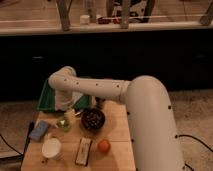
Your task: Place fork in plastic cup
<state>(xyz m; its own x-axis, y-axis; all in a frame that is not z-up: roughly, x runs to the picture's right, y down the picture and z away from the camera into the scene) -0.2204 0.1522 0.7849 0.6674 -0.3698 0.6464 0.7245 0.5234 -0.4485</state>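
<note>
Gripper (65, 111): jaws wide, just above translucent light-green plastic cup (63, 123)
Progress: thin pale fork not made out; placement unconfirmed

The plastic cup (63, 123), small, translucent and light green, stands upright on the counter (116, 134) just left of the dark bowl (93, 120). The fork, thin and pale, can't be made out. The gripper (64, 112) hangs left of the bowl, above the cup, jaws spread.
</note>
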